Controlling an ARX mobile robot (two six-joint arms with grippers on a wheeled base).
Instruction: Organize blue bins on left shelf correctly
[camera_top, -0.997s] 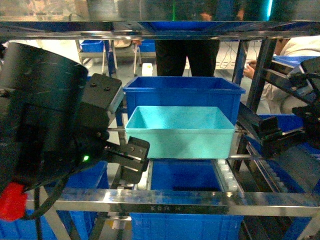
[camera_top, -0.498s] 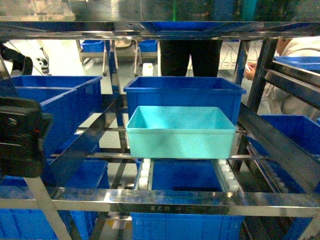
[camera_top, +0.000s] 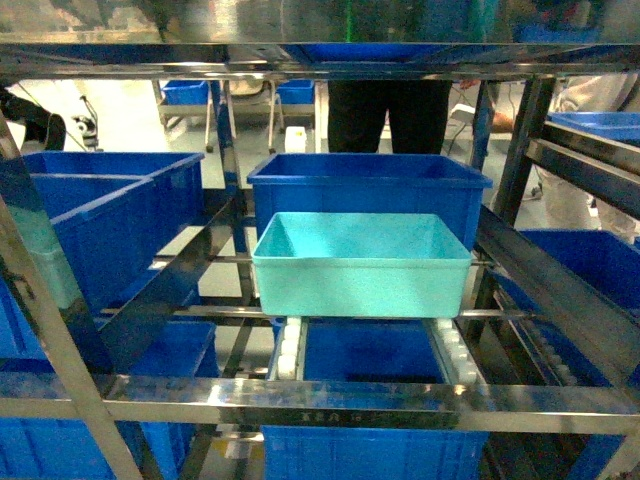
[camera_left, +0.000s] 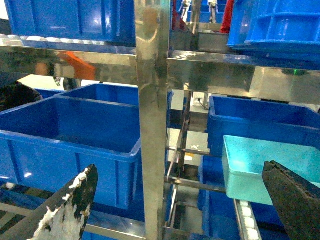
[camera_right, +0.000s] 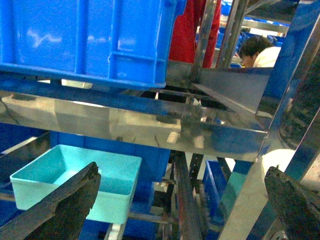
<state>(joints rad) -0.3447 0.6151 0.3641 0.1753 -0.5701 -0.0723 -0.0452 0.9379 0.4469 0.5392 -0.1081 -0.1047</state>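
A light turquoise blue bin (camera_top: 360, 265) rests upright on the white roller tracks (camera_top: 289, 350) of the steel shelf (camera_top: 320, 398), in the middle bay, with nothing inside. It touches a deeper royal-blue bin (camera_top: 368, 185) behind it. Neither gripper shows in the head view. In the left wrist view my left gripper (camera_left: 180, 200) is open and holds nothing. A steel post (camera_left: 152, 125) stands ahead between its fingers, and the turquoise bin (camera_left: 255, 167) lies to the right. My right gripper (camera_right: 182, 202) is also open with nothing in it, and the turquoise bin (camera_right: 65, 172) lies to its lower left.
Two royal-blue bins (camera_top: 100, 215) fill the left bay, with more blue bins on the lower levels (camera_top: 370, 450) and at the right (camera_top: 590, 260). An angled steel rail (camera_top: 560, 290) runs along the right side. A person (camera_top: 380, 110) stands behind the rack.
Both arms have pulled back out of the head view; the left arm no longer blocks the left bay. The turquoise bin has not moved.
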